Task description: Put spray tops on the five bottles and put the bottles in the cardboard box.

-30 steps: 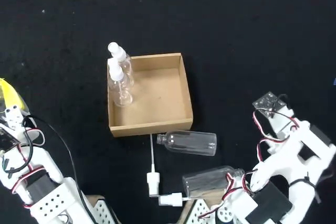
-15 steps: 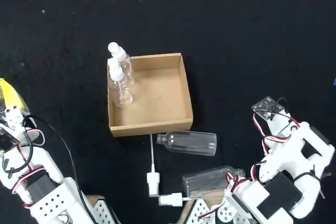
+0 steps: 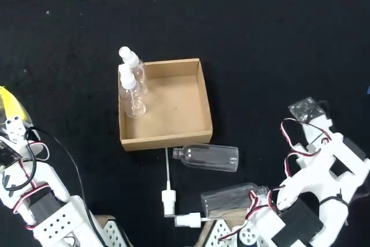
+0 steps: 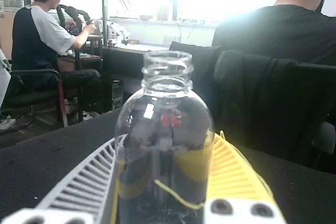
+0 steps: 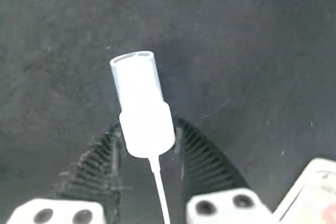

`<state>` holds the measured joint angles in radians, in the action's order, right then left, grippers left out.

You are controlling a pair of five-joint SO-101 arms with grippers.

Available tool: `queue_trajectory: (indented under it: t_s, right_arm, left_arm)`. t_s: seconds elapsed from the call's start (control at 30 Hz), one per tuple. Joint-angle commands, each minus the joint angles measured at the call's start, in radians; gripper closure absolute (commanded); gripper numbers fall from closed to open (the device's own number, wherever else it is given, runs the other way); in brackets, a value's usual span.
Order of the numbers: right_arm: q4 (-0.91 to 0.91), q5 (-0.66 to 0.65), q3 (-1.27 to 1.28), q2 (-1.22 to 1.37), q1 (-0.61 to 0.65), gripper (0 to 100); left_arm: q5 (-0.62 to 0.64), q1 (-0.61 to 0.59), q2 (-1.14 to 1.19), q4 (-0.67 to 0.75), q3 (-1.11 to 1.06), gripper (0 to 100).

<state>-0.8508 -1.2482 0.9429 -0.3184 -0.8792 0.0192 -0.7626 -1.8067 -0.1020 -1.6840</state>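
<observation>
Right gripper [image 5: 148, 139] has shifted, clenched on spray top [image 5: 140, 98]; left gripper [image 4: 165, 174] grasps bottle [image 4: 164, 124]. Skewed tube [image 5: 159, 190] could miss neck [image 4: 168, 72].

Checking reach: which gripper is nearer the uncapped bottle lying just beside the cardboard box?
Right. The right gripper, shut on a spray top, is off the base end of the uncapped bottle; the left gripper, holding a second bottle, is far left of the box.

I'm seeing two capped bottles [image 3: 134, 102] standing in the cardboard box [image 3: 167, 140] along its left wall. An open bottle [image 3: 206, 158] is lying just before the box, a second bottle [image 3: 230, 199] nearer the arms, two loose spray tops [image 3: 168, 199] lying left of it, perhaps touching each other.
</observation>
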Motion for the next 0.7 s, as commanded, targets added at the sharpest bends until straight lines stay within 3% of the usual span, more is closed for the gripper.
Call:
queue_trajectory:
  t_s: [0.0, 0.1, 0.17, 0.5, 0.67]
  right_arm:
    - [-0.049, 0.133, -0.028, -0.053, -0.038, 87.1]
    - [-0.106, 0.135, -0.027, -0.053, -0.041, 74.7]
    - [-0.137, 0.138, -0.030, -0.053, -0.025, 72.0]
    - [-0.157, 0.133, -0.030, -0.053, 0.104, 72.0]
    - [-0.155, 0.034, -0.016, -0.044, 0.100, 77.1]
  left_arm:
    - [0.008, -0.012, -0.018, 0.020, -0.015, 97]
    - [0.008, -0.012, -0.018, 0.020, -0.015, 97]
    - [0.008, -0.012, -0.018, 0.020, -0.015, 97]
    - [0.008, -0.012, -0.018, 0.020, -0.015, 97]
    - [0.008, -0.012, -0.018, 0.020, -0.015, 97]
